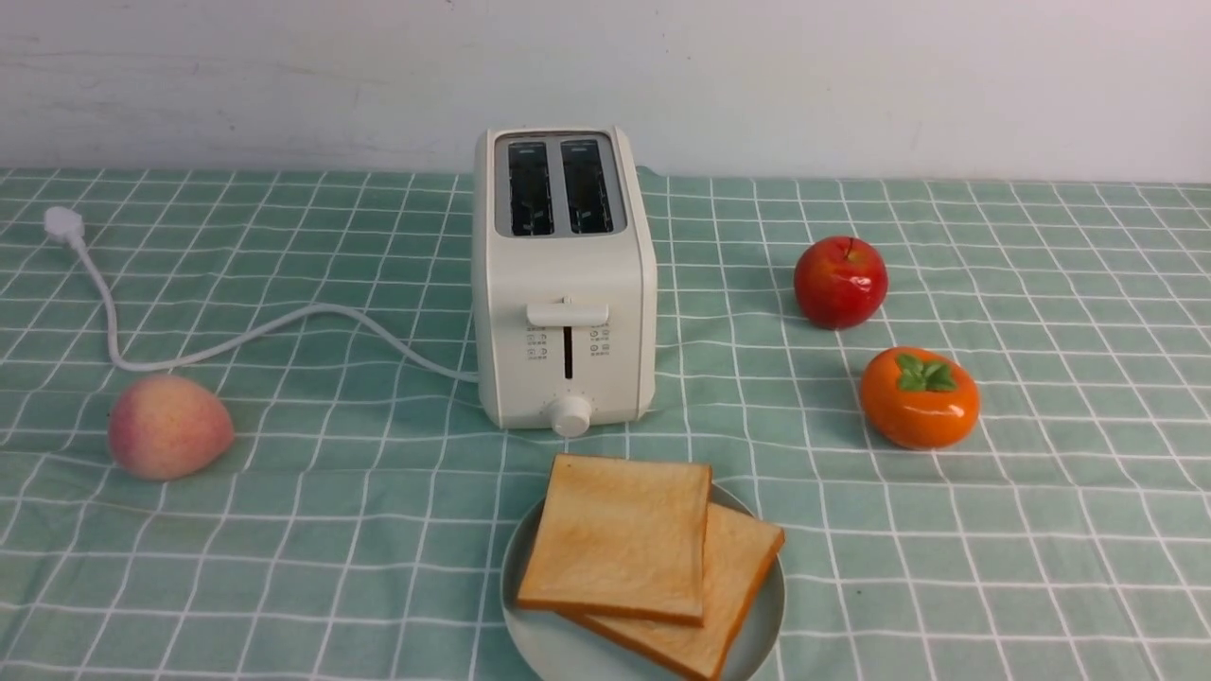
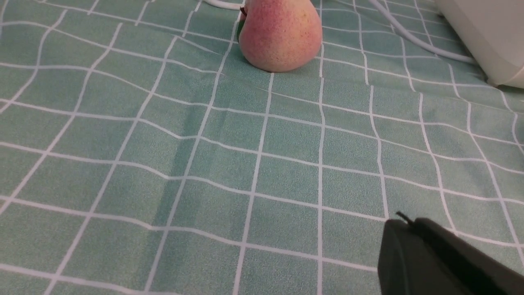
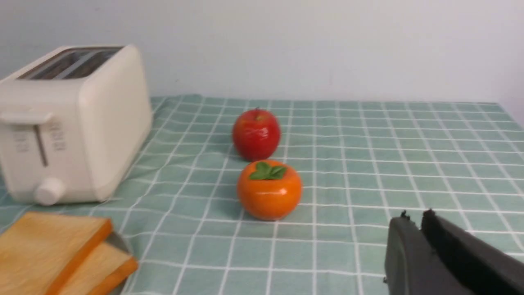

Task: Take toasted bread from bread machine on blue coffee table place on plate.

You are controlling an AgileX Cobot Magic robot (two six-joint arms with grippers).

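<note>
Bench [image 1: 1041, 567], pale teal-green cloth with white grid. Bread machine [image 1: 565, 284]: cream-white, two slots, both empty, centre of the bench toward the far side; lever, round knob, white power cord [image 1: 236, 340] trailing left. Plate [image 1: 757, 634]: pale blue-green, near centre, just in front of the bread machine. Toasted bread [image 1: 620, 539]: two slices lying flat on the plate, the upper overlapping the lower. Peach [image 1: 168, 426]: near left. Red apple [image 1: 840, 282] and orange persimmon [image 1: 919, 397]: right, close together but apart. Left end effector [image 2: 409, 246]: clenched, empty, above bare cloth. Right end effector [image 3: 417, 237]: fingers almost together with a thin gap, grasping nothing, high above the front of the bench.
</note>
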